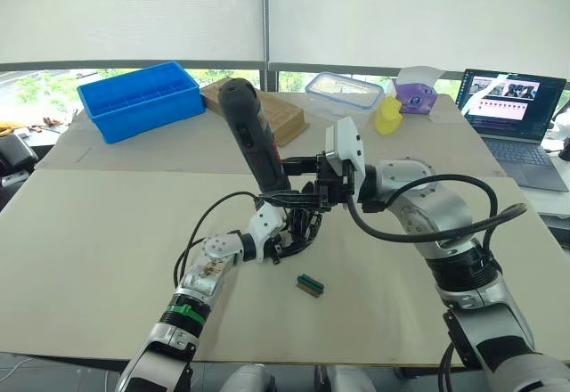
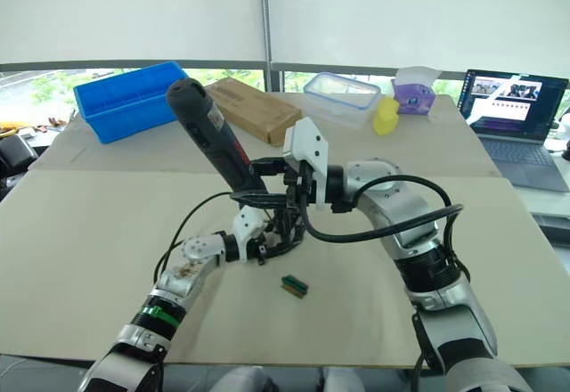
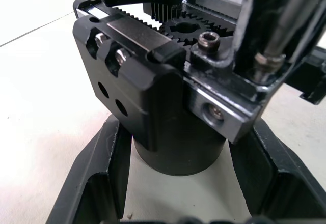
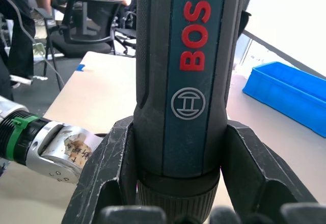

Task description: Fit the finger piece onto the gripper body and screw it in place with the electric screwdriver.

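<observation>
The step in hand looks like driving a screw into the gripper body [image 3: 168,107], a chunky black mechanical part with a round cylindrical base and exposed gear teeth, standing mid-surface on the pale surface [image 1: 107,249]. To do it well, the thin metal bit should stay seated square in the screw head and in line with it, pressing down steadily while the body is kept from twisting (a slip here could skate the bit across the rack or chew the screw).

The right claw [image 4: 178,183] is clamped on the electric screwdriver [image 1: 254,138], a thick dark pen-shaped cylinder with red lettering, its fingers hugging both sides of the barrel just above the collar; the tool leans away from the robot and to its left, bit pointing down into the body. The left claw [image 3: 173,183] is set moderately wide, one black finger on each side of the cylindrical base, bracing it from either side. A small green-and-brown block [image 1: 309,284] lies near, apart from both.
</observation>
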Robot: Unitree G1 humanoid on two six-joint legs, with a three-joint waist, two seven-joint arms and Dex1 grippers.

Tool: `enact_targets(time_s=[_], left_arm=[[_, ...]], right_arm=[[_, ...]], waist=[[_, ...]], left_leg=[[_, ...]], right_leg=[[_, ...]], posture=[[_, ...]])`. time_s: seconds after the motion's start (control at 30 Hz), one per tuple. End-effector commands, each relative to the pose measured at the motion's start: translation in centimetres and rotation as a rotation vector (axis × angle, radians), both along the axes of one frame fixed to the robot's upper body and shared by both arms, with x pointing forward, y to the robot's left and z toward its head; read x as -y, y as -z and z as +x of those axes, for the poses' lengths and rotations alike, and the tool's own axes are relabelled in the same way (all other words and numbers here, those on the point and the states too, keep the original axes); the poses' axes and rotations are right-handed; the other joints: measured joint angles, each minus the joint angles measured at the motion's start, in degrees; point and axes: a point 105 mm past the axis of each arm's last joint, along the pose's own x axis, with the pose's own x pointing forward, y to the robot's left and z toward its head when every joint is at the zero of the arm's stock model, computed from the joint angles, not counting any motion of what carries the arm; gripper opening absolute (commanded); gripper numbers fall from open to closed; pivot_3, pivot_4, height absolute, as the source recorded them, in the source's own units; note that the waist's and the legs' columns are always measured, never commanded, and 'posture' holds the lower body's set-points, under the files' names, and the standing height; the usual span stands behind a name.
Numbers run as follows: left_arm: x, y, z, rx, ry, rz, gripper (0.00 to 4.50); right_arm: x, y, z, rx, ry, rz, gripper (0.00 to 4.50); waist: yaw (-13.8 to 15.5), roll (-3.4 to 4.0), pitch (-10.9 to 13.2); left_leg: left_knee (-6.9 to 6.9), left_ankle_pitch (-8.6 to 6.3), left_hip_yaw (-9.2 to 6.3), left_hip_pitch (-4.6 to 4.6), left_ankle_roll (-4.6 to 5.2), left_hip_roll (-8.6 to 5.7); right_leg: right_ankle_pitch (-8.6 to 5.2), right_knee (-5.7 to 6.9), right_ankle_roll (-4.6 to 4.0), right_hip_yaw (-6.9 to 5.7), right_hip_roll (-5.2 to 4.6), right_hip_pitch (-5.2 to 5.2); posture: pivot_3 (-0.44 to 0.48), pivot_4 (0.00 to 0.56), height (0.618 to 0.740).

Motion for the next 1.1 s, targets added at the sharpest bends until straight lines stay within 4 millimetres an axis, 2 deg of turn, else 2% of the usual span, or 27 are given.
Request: enact_targets(time_s=[0.03, 0.2, 0.43, 0.8, 0.93, 1.1], left_arm=[[0.7, -2.9, 0.5, 0.093, 0.032, -0.042, 2.26], [0.7, -2.8, 0.5, 0.095, 0.036, -0.039, 2.26], [0.8, -3.1, 0.8, 0.103, 0.037, -0.039, 2.26], [0.5, -3.3, 1.1, 0.112, 0.033, -0.031, 2.26], [0.6, -3.3, 1.2, 0.112, 0.034, -0.032, 2.26], [0.8, -3.4, 1.2, 0.114, 0.038, -0.034, 2.26]], right_arm=[[2.7, 5.9, 3.2, -0.143, 0.241, -0.155, 1.92], [3.4, 6.4, 3.5, -0.076, 0.277, -0.215, 1.92], [3.1, 6.4, 2.1, -0.22, 0.248, -0.111, 1.92], [5.0, 8.0, 3.0, -0.226, 0.372, -0.096, 1.92], [4.0, 8.4, 3.5, -0.164, 0.36, -0.158, 1.92], [3.2, 9.0, 4.1, -0.217, 0.365, -0.191, 1.92]], waist=[[-0.01, 0.02, -0.02], [-0.05, 0.02, -0.03], [0.09, 0.0, -0.04], [0.06, 0.01, -0.06], [-0.03, 0.01, -0.06], [0.02, -0.01, -0.07]], left_leg=[[0.0, 0.0, 0.0, 0.0, 0.0, 0.0], [-0.04, -0.01, 0.0, 0.06, 0.0, 0.0], [-0.05, -0.04, 0.0, 0.07, 0.06, 0.0], [-0.1, -0.06, 0.0, 0.2, 0.09, 0.0], [-0.49, -0.09, 0.0, 0.68, 0.15, 0.01], [-0.75, -0.05, -0.02, 0.94, 0.08, 0.01]], right_leg=[[0.0, 0.0, 0.0, 0.0, 0.0, 0.0], [0.0, 0.01, 0.0, 0.01, -0.01, 0.03], [0.0, -0.03, 0.01, 0.01, -0.03, 0.08], [-0.01, -0.07, 0.01, 0.0, -0.03, 0.2], [-0.04, -0.33, 0.05, 0.0, -0.03, 0.69], [-0.05, -0.46, 0.08, -0.03, -0.01, 0.89]], posture=[[0.0, 0.15, 0.74], [0.0, 0.15, 0.74], [0.0, 0.15, 0.74], [0.0, 0.15, 0.74], [0.0, 0.15, 0.74], [0.0, 0.15, 0.74]])
